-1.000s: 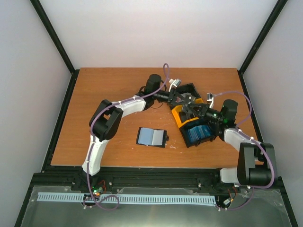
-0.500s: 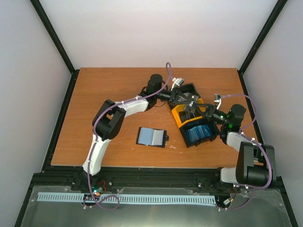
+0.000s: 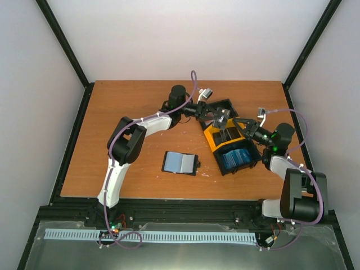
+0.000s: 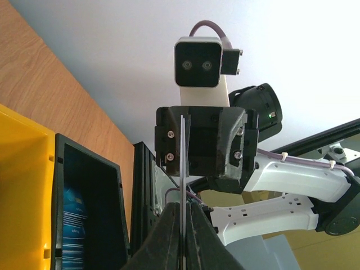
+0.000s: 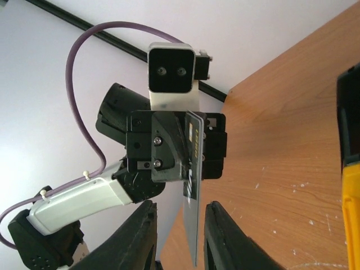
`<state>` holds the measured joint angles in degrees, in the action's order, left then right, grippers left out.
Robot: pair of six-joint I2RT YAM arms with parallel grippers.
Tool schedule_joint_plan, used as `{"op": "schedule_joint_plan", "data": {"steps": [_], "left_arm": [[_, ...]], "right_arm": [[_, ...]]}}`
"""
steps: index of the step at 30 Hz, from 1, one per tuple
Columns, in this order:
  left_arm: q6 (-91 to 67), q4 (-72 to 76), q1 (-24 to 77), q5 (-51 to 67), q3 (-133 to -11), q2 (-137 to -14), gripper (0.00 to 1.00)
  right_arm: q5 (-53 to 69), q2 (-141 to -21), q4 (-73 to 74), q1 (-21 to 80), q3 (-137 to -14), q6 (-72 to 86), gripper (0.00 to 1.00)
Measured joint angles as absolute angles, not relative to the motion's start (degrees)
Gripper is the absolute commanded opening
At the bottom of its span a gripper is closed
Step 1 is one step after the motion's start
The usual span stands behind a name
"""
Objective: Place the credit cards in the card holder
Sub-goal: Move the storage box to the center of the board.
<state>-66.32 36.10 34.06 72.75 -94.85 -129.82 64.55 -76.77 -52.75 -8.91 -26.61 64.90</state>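
A dark card (image 5: 194, 169) stands on edge in the air above the row of trays (image 3: 216, 138), right of the desk's (image 3: 129, 101) middle and nearer its far edge than its near one. The left gripper (image 4: 181, 205) has it pinched tight between closed fingers; its own wrist view shows the card only as a thin line. The right gripper (image 5: 180, 207) faces the left one head-on, its fingers (image 5: 143, 236) parted with the card's free end just short of their tips. The trays lie slanted: a black one farthest, a yellow one in the middle, and a near black one holding a stack of blue cards (image 3: 236, 158). The holder (image 3: 180, 163) lies open and flat on the desk well apart from the trays, toward the near edge and about midway along it — a blue card (image 3: 175, 162) shows on its left half.
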Motion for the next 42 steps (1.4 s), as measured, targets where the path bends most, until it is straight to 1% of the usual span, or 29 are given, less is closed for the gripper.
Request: {"op": "schedule_joint_plan", "data": {"steps": [4, 12, 14, 28, 32, 38, 42], "left_arm": [[-66.98, 37.26, 34.3, 73.34, -94.65, -129.82, 0.01], [-68.71, 42.46, 34.72, 75.42, -90.89, -129.67, 0.01], [-68.86, 43.35, 34.79, 75.72, -90.21, -129.4, 0.01], [-69.95, 46.76, 35.07, 76.38, -89.45, -127.63, 0.01], [-70.02, 46.78, 35.09, 76.36, -89.34, -127.63, 0.01], [-70.0, 46.76, 35.11, 76.27, -89.1, -127.63, 0.01], [-70.0, 46.72, 35.09, 76.05, -88.75, -127.63, 0.01]], "right_arm": [[64.14, -76.88, -52.03, -8.1, -28.27, 64.42, 0.27], [62.33, -78.02, -52.56, -7.4, -30.61, 66.15, 0.2], [62.04, -78.06, -52.25, -7.14, -30.96, 66.43, 0.2], [60.38, -78.06, -41.6, -5.8, -32.53, 60.29, 0.19], [60.4, -78.06, -40.91, -5.78, -32.53, 59.59, 0.22], [60.36, -77.8, -44.07, -5.78, -32.53, 61.21, 0.29], [60.4, -77.41, -46.19, -5.76, -32.53, 62.15, 0.3]]}}
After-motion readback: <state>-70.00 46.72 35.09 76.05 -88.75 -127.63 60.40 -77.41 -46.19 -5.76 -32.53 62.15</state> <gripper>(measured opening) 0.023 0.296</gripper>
